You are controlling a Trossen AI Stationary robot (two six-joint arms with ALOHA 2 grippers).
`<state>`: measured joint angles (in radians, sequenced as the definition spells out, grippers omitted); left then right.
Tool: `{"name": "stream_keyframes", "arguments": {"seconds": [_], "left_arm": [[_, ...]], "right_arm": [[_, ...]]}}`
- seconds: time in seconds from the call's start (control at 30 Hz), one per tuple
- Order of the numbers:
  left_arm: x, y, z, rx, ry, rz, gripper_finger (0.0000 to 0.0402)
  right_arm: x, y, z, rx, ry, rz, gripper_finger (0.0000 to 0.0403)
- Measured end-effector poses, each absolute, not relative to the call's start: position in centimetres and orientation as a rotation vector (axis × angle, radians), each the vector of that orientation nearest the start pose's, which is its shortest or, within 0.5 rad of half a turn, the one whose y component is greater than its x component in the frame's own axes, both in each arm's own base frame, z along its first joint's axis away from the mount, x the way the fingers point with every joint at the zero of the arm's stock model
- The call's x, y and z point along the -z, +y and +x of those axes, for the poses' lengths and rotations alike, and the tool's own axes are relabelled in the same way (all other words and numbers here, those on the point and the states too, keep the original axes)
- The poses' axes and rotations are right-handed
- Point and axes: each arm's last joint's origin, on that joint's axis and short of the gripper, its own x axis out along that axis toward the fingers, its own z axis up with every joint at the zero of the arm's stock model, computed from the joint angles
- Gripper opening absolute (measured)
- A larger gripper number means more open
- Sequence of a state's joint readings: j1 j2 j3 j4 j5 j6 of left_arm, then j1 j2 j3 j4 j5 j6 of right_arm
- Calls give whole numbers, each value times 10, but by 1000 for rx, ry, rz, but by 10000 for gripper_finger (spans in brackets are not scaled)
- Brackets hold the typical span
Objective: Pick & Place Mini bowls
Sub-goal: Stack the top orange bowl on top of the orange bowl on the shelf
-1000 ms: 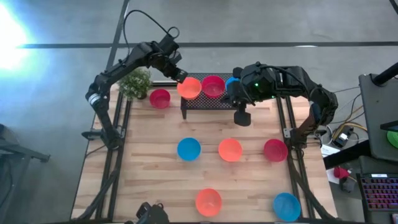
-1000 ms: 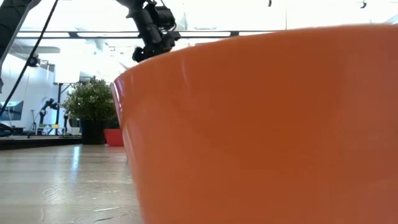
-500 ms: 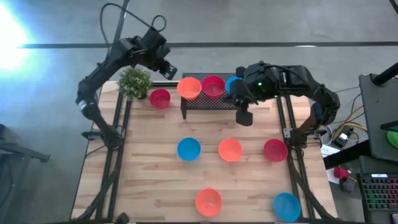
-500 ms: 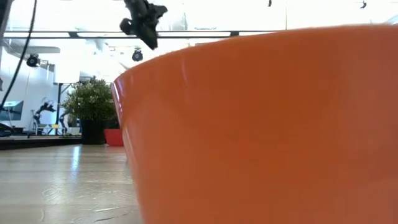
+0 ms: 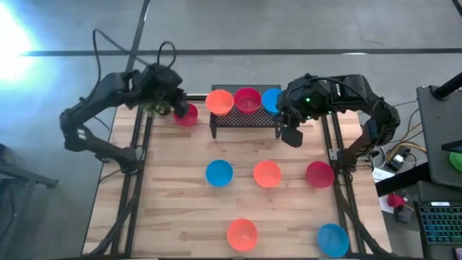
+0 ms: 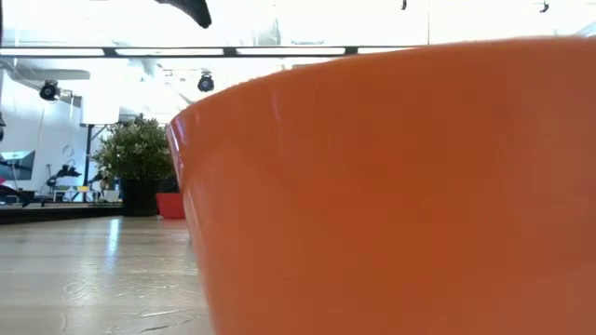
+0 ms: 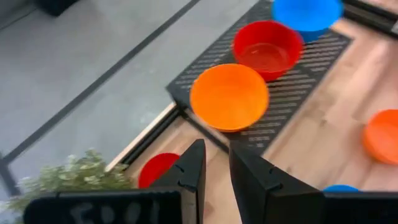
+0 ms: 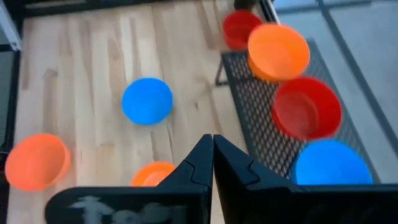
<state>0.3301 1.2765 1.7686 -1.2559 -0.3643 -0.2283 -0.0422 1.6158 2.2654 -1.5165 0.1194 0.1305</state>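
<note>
High view looks down on a pale wooden plank desk [image 5: 180, 202] carrying nine small glossy round plastic bowls. At the desk's twelve o'clock edge stands a black wire-mesh rack [image 5: 242, 117] with three bowls in a row on top: an orange rack bowl [image 5: 219, 102], a crimson rack bowl [image 5: 247, 100] and a blue rack bowl [image 5: 271, 99], each just beside the next. At nine o'clock from the rack, on the desk, sits a crimson corner bowl [image 5: 186, 114], close to a small green potted plant [image 5: 155, 107] that the left arm partly covers.

Across the desk's middle lie a blue middle bowl [image 5: 219, 172], an orange middle bowl [image 5: 267, 174] and a crimson right-hand bowl [image 5: 320, 174], apart from one another. Toward six o'clock sit an orange front bowl [image 5: 242, 235] and, at five o'clock, a blue front bowl [image 5: 333, 239].

The left gripper [image 7: 214, 163] hangs over the desk's eleven o'clock corner, above the plant and the crimson corner bowl; its fingers [image 7: 194, 171] stand slightly apart with nothing between them. The right gripper [image 8: 212, 155] hovers at the rack's three o'clock end, fingers pressed together and empty.

In the low view the orange front bowl fills nearly everything.
</note>
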Motion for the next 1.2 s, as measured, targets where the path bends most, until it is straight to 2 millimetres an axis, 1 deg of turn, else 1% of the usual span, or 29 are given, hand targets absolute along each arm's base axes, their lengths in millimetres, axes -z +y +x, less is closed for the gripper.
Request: {"name": "stream_keyframes", "arguments": {"seconds": [0.1, 0.2, 0.3, 0.43, 0.53, 0.7, 0.93, 1.2], "left_arm": [[-456, 59, 178, -695, 665, -188, 64], [-450, 47, 173, -654, 637, -181, 64], [-443, 39, 168, -623, 619, -169, 64], [-430, 31, 164, -585, 609, -159, 64], [-420, 28, 162, -569, 602, -170, 64], [-410, 26, 155, -569, 598, -210, 64], [-410, 25, 152, -561, 580, -220, 64], [-411, 24, 154, -500, 576, -200, 64]], "right_arm": [[-487, -15, 247, 279, 901, 127, 8], [-487, -15, 243, 307, 889, 177, 8], [-484, -15, 241, 326, 896, 221, 8], [-473, -15, 243, 361, 937, 262, 8], [-462, -15, 242, 384, 980, 300, 8], [-443, -14, 234, 450, 1041, 382, 8], [-418, -14, 226, 539, 1094, 480, 8], [-396, -14, 230, 600, 1142, 531, 8]]}}
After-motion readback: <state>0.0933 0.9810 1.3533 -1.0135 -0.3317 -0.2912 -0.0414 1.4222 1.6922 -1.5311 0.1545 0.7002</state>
